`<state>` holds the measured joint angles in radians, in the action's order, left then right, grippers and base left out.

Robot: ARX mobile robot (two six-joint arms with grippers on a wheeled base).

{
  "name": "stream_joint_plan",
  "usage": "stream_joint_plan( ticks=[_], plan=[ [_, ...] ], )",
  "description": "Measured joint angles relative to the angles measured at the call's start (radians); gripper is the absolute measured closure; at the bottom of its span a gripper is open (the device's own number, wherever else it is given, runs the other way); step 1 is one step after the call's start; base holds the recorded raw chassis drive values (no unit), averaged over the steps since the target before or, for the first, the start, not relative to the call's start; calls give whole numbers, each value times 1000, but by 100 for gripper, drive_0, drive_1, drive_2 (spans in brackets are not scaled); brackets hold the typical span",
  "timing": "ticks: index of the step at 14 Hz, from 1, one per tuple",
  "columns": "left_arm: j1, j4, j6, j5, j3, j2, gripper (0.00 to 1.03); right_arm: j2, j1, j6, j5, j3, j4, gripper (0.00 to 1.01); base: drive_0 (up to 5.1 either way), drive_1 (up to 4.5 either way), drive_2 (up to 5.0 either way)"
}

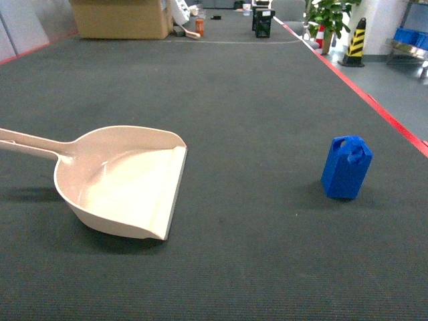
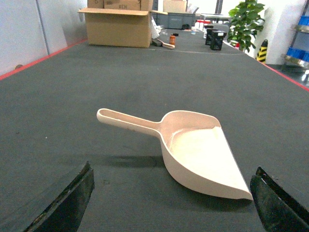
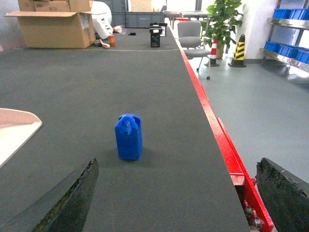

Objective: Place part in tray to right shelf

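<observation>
The small bright blue plastic part (image 1: 346, 167) stands upright on the right of the dark grey worktop (image 1: 254, 100); the cream-beige scoop-shaped plastic tray (image 1: 124, 180) lies well apart on the left, handle pointing left; both the left tool (image 2: 171, 200) and the right tool (image 3: 176, 198) gape wide, holding nothing.

- Part (image 1: 346, 168): small bright blue plastic block, tall and angular, with a looped top pierced by holes. Standing upright on the dark worktop, right of centre in the head view, near the red edge strip. Well apart from the tray, touching nothing else.
- Tray (image 1: 127, 182): big cream-beige scoop with raised curved sides, flat front lip and long handle. Lying flat on the worktop at left, mouth facing right toward the part, handle running off to the left. Holding nothing.
- Right shelf (image 3: 287, 50): steel rack at far right past the worktop, carrying blue crates; detail too small to tell.
</observation>
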<state>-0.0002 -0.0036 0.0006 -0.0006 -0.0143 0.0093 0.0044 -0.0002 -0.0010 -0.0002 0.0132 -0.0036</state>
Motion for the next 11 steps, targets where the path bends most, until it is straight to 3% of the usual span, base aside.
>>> stream_joint_plan(
  ticks=[11],
  plan=[
    [0,0,0,0,0,0,5,0,0,0,0,0,0,3,0,0,0]
  ],
)
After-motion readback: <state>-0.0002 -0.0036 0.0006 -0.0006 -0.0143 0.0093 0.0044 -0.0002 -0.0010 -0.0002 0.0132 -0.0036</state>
